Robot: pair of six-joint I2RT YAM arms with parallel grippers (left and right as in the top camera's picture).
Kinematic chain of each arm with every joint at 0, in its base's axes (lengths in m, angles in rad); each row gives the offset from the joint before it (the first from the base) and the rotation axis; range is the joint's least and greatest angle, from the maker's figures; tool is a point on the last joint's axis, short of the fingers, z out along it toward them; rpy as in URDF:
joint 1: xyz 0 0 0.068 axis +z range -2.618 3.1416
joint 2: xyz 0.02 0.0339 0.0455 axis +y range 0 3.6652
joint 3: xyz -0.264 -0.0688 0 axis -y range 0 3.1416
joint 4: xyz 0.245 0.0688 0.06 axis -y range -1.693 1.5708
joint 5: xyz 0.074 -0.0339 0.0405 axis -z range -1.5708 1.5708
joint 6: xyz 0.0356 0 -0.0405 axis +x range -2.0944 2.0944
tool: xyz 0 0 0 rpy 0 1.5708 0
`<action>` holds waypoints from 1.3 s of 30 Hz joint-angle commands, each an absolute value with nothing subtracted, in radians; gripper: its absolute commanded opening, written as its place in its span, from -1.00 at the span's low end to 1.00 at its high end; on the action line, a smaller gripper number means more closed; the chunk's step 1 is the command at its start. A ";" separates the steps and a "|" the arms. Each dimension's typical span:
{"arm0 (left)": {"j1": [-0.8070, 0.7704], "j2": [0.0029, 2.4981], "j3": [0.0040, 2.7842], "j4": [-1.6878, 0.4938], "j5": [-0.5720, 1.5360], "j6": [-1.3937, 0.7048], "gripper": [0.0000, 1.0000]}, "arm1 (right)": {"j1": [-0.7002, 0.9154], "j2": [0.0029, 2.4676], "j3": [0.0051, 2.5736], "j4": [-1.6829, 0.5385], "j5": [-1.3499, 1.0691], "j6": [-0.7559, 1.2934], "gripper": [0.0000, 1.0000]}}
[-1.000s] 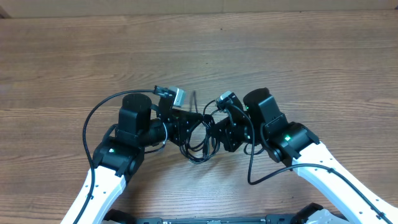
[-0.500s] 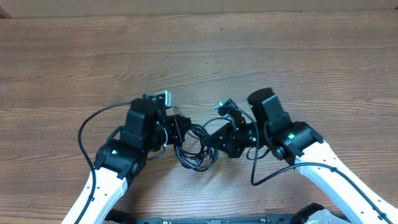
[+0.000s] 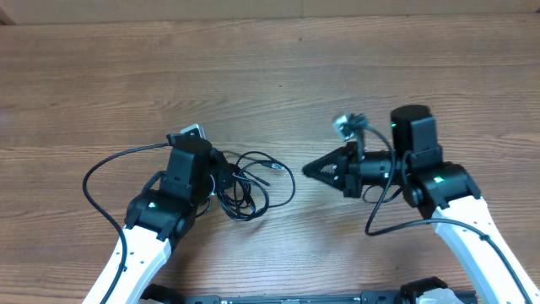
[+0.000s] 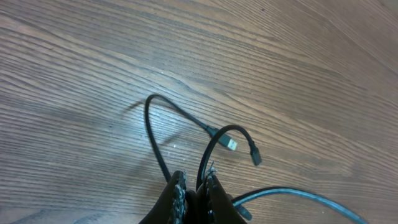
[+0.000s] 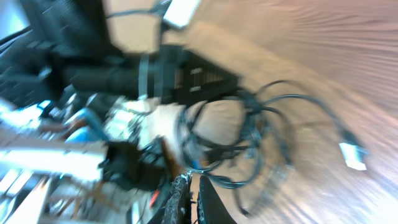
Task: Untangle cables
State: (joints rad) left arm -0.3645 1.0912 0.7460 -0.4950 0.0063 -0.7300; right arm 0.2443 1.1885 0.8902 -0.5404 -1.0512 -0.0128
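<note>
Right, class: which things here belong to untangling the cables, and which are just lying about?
Part of the job: cables, pinched in the left end effector; right end effector, shut, apart from them.
Just there: wooden table; the arms' own thicker wiring.

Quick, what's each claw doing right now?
Left claw: closed on the cables.
Right claw: closed, nothing visibly held.

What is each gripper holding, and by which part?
Left gripper pinches the cables where their loops bunch together; right gripper is shut on nothing.
</note>
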 commanded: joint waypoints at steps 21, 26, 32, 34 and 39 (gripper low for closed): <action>-0.360 1.092 0.749 -0.339 0.499 -0.115 -0.91 | 0.400 1.224 0.902 -0.511 -0.696 0.097 0.11; -0.360 1.092 0.749 -0.339 0.498 -0.162 -0.90 | 0.471 1.288 0.902 -0.505 -0.685 0.104 0.09; -0.360 1.092 0.749 -0.340 0.498 -0.162 -0.87 | 0.535 1.357 0.902 -0.490 -0.681 0.108 -0.07; -0.360 1.092 0.749 -0.339 0.498 -0.163 -0.86 | 0.558 1.383 0.902 -0.479 -0.664 0.116 -0.18; -0.360 1.092 0.749 -0.340 0.498 -0.192 -0.88 | 0.576 1.416 0.902 -0.476 -0.517 0.240 -0.86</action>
